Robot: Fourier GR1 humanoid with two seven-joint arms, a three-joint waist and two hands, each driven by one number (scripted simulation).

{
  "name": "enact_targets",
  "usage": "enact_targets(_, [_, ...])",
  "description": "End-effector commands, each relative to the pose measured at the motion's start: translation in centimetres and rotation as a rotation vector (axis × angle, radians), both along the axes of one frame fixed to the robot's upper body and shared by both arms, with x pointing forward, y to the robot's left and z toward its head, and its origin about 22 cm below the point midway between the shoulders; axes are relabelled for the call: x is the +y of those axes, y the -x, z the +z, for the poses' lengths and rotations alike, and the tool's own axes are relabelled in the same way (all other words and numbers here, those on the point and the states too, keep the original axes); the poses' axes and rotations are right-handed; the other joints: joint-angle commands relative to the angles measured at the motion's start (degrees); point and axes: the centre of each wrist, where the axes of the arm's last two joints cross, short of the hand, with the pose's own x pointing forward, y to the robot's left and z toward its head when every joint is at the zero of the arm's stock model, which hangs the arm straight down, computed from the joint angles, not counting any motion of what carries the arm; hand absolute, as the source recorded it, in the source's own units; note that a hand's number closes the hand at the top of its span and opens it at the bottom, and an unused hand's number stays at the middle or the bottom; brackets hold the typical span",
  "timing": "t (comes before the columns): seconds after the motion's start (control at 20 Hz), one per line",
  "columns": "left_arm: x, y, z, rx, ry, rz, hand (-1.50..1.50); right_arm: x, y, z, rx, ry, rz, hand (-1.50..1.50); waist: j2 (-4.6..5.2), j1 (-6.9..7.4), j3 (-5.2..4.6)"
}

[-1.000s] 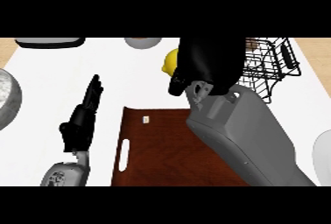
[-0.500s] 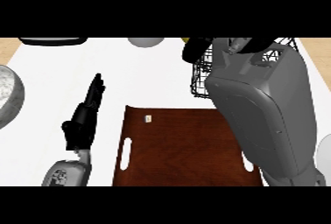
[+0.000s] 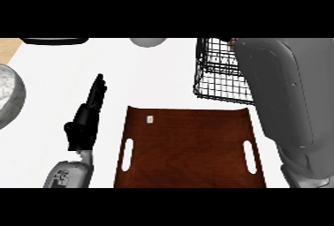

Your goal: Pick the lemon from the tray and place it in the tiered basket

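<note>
The brown tray (image 3: 189, 145) lies on the white counter at the lower middle, with nothing on it but a small white tag. The black wire tiered basket (image 3: 220, 75) stands just beyond the tray's far right corner. My grey right forearm (image 3: 287, 101) rises along the right side and covers the basket's right part. Its hand is out of sight past the top of the view, and the lemon shows nowhere. My left hand (image 3: 88, 117) rests open on the counter left of the tray, fingers straight and pointing away.
A grey bowl (image 3: 8, 97) sits at the left edge. A grey round object (image 3: 149, 42) and a dark object (image 3: 55, 40) lie along the far edge. A wooden strip (image 3: 9, 46) shows at the top left corner.
My right arm swung right and forward over the basket. The hand with the yellow lemon, seen a second ago, has left the view. The left hand stayed put.
</note>
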Motion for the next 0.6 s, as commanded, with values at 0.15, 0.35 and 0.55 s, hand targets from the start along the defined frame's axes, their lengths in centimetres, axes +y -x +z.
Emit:
enact_targets(0.15, [0.7, -0.3, -0.4, -0.014, -0.003, -0.003, 0.0, -3.4, -2.1, -2.5, 0.045, 0.055, -0.111, 1.5, 0.0, -0.31, 0.02])
enact_targets(0.35, [0.3, 0.0, 0.9, -0.022, -0.01, 0.01, 0.0, -5.8, -3.1, -4.5, 0.029, -0.161, -0.195, 1.5, 0.07, 0.0, 0.09])
enact_targets(0.55, [0.4, 0.0, -0.2, -0.002, 0.006, 0.004, 0.0, -8.9, -3.5, -4.7, -0.004, -0.308, -0.182, -1.5, 0.09, -0.25, 0.05])
